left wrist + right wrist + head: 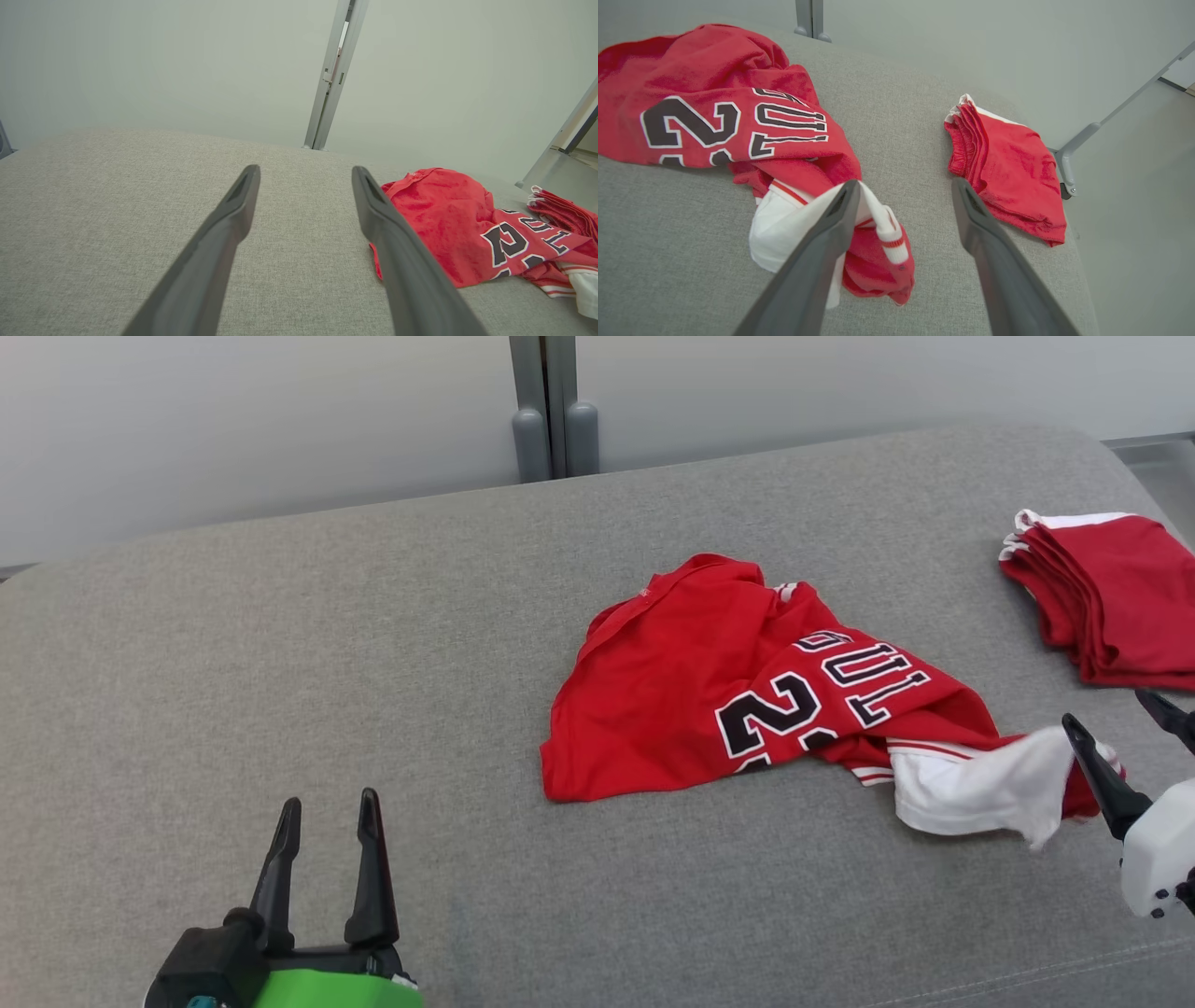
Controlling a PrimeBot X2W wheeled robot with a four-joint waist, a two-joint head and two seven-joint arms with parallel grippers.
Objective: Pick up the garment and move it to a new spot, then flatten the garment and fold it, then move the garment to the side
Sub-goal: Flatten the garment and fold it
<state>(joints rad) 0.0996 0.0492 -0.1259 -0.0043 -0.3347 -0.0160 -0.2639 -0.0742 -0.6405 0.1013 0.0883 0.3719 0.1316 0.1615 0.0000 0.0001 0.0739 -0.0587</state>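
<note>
Garment (738, 700) is a red jersey, crumpled, not flat, sitting right of centre on the grey cushion (280, 663). Its long axis runs from the collar end, farther back and near the middle, to the white trim (980, 789), nearer the robot and out on its right. That trim end is the one at the right gripper (1106, 707). Jaws are spread and pinch nothing, but in the right wrist view the white cloth drapes against the tip of one finger (831, 224), so it may snag if that arm pulls away. Left gripper (330, 799) is also spread and empty, well apart from the jersey's left edge with bare cushion between. The right arm is clearly nearer, and the left needs a reach to its right to get the other end for flattening. A folded red stack (1111, 597) lies just beyond the right gripper, apart from the jersey. My read: the move to the new spot looks done and flattening comes next.
</note>
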